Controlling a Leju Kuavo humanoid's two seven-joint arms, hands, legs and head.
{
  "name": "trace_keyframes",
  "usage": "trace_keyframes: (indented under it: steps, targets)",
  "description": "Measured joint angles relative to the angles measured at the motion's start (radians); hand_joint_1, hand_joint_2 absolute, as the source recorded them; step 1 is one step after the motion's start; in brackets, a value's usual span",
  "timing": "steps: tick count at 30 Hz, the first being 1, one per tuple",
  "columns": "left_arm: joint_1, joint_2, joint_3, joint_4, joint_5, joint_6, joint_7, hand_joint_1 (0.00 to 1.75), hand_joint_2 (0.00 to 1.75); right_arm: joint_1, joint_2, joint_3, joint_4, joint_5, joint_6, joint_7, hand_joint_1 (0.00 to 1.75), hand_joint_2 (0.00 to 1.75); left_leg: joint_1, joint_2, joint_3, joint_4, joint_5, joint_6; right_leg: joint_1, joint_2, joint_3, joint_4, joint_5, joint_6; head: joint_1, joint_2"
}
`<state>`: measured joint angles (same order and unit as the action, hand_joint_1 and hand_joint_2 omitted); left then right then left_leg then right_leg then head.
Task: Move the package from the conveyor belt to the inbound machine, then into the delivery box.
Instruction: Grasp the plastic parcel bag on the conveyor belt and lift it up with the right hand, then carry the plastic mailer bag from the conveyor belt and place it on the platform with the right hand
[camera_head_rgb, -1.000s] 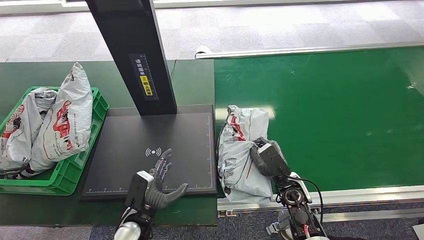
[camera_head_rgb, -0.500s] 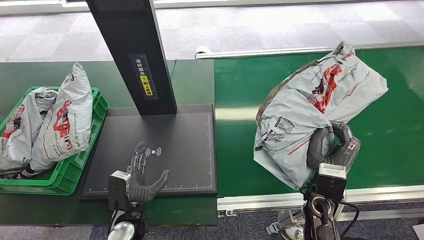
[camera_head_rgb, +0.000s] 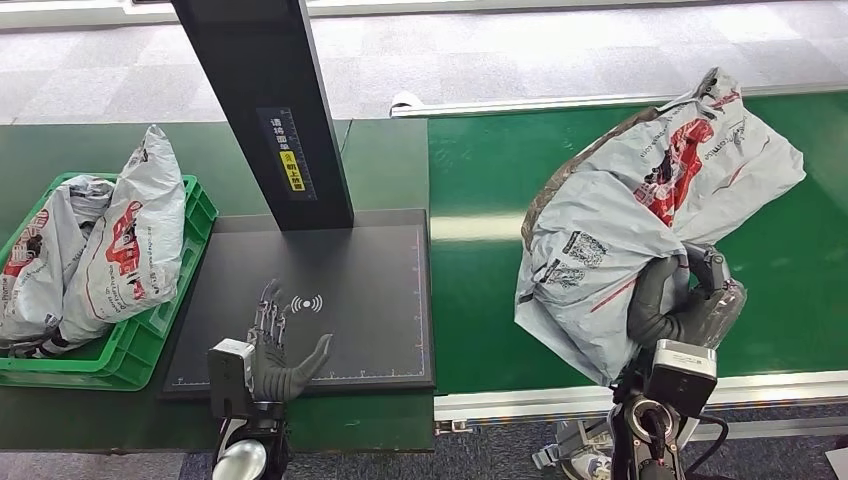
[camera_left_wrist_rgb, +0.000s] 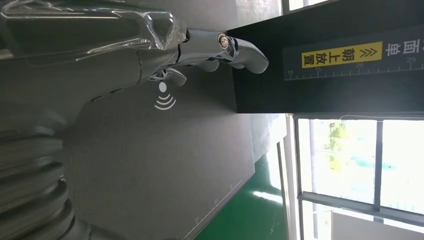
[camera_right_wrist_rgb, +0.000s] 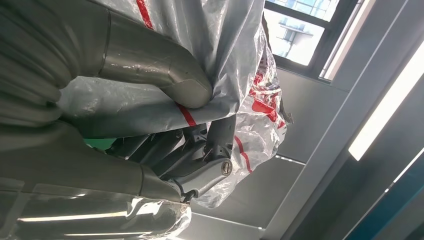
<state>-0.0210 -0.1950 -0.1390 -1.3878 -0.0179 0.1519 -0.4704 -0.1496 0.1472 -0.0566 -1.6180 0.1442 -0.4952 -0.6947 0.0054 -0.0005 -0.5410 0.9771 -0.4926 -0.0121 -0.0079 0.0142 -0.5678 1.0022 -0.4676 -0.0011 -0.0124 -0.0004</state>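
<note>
Right hand (camera_head_rgb: 680, 305) grips the package (camera_head_rgb: 640, 215), a grey plastic mailer bag with red and black print. Thumb and fingers close around the bag's lower edge; the right wrist view shows the thumb pressed into the plastic and the dark fingers (camera_right_wrist_rgb: 200, 150) behind a fold of the package (camera_right_wrist_rgb: 235, 60). The bag is held up above the green conveyor belt (camera_head_rgb: 480, 170), at about 3 o'clock in the head view, its upper end tilted toward 1 o'clock. Whether any part of the bag touches the belt, I cannot tell.

Left hand (camera_head_rgb: 275, 355) is empty, fingers spread, thumb out to the side. It sits over the near edge of the black scanner pad (camera_head_rgb: 370, 300), at about 7 o'clock, fingertips just beside the white wireless symbol (camera_head_rgb: 308, 303) printed on the pad. Left wrist view shows the fingers (camera_left_wrist_rgb: 235, 47) extended over the same symbol (camera_left_wrist_rgb: 164, 97); contact with the pad cannot be told.

A black post (camera_head_rgb: 270, 100) with a yellow label rises from the far edge of the pad, at 11 o'clock. The pad lies between the belt and a green crate (camera_head_rgb: 150, 335) at 9 o'clock. The crate holds two more grey bags (camera_head_rgb: 120, 240), standing upright and leaning together. Pad and crate rest on a dark green bench (camera_head_rgb: 380, 160).
</note>
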Motion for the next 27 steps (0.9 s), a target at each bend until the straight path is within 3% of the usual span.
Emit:
trace_keyframes:
  steps: [3,7,10,14,18,22,27]
  targets:
    - [0.002,-0.002,0.004,-0.007,-0.020,0.073,-0.048,0.00,1.75,0.001,0.000,0.002,-0.006,-0.005,-0.012,0.000,1.75,1.75,0.000,0.000,0.000,0.000,0.000,0.000,0.000,0.000,0.000,0.000,0.000,0.000,0.000,0.000]
    - [0.007,-0.008,0.010,-0.067,-0.108,0.363,-0.197,0.00,1.75,-0.003,-0.002,0.027,0.003,0.004,0.029,0.017,1.75,1.75,0.000,0.000,-0.001,0.000,0.000,0.000,0.000,0.000,0.000,0.000,0.000,0.000,0.000,0.000]
    - [0.021,-0.005,-0.005,-0.156,-0.143,0.490,-0.224,0.00,1.75,-0.028,-0.007,0.070,0.056,0.036,0.110,0.037,1.75,1.75,0.000,0.000,-0.001,0.000,0.000,0.000,0.000,0.000,0.000,0.000,0.000,0.000,0.000,0.000]
    - [0.045,-0.002,-0.010,-0.307,-0.220,0.507,-0.229,0.00,1.75,-0.083,-0.023,0.128,0.171,0.062,0.239,0.106,1.75,1.75,0.000,0.000,-0.001,0.000,0.000,0.000,0.000,0.000,0.000,0.000,0.000,0.000,0.000,0.000]
    - [0.058,-0.014,0.004,-0.482,-0.192,0.507,-0.229,0.00,1.75,-0.173,-0.037,0.173,0.360,0.082,0.352,0.169,1.75,1.75,0.001,0.000,-0.001,0.000,0.001,0.000,0.001,0.000,0.000,0.000,0.000,0.000,0.000,0.000]
    - [0.073,-0.024,0.018,-0.598,-0.157,0.507,-0.229,0.00,1.75,-0.237,-0.039,0.207,0.519,0.089,0.369,0.149,1.75,1.75,0.001,-0.002,-0.001,0.000,0.001,0.000,0.001,-0.002,0.000,0.000,0.000,0.000,0.000,0.000]
    - [0.076,-0.025,0.023,-0.659,-0.154,0.507,-0.229,0.00,1.75,-0.264,-0.041,0.229,0.605,0.088,0.397,0.148,1.75,1.75,0.001,-0.003,-0.001,0.000,0.001,0.000,0.001,-0.002,0.000,0.000,0.000,0.000,0.000,0.000]
